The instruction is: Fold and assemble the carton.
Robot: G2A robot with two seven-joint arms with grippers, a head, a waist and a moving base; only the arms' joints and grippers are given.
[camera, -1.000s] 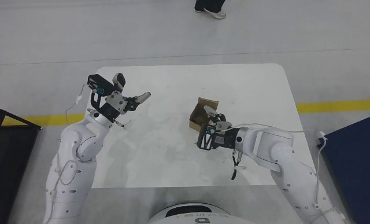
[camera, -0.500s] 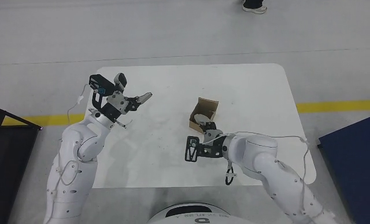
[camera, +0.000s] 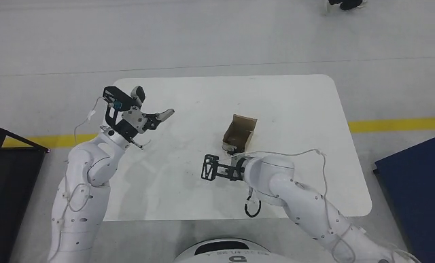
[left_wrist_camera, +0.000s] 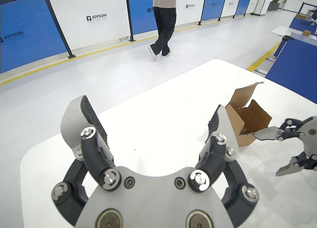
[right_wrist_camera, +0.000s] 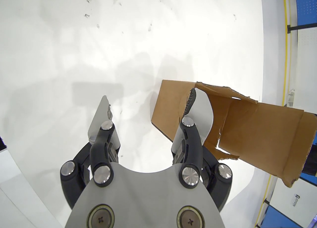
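A small brown carton stands upright on the white table, right of centre, with its flaps open. In the left wrist view the carton shows its open mouth. My right gripper is open at the carton's near left corner. One of its fingers is against a torn flap of the carton, and the other hangs over bare table. The left wrist view shows the right gripper with one tip touching the carton's lower edge. My left gripper is open and holds nothing, above the table's left part, well apart from the carton.
Bare tabletop lies between the two grippers. A loose cable loop hangs from the right arm near the table's front edge. A dark blue panel stands off the table's right side.
My right wrist has swung left along the carton's near side, so the gripper now stands at its left corner. The carton has hardly shifted. The left arm has stayed almost still.
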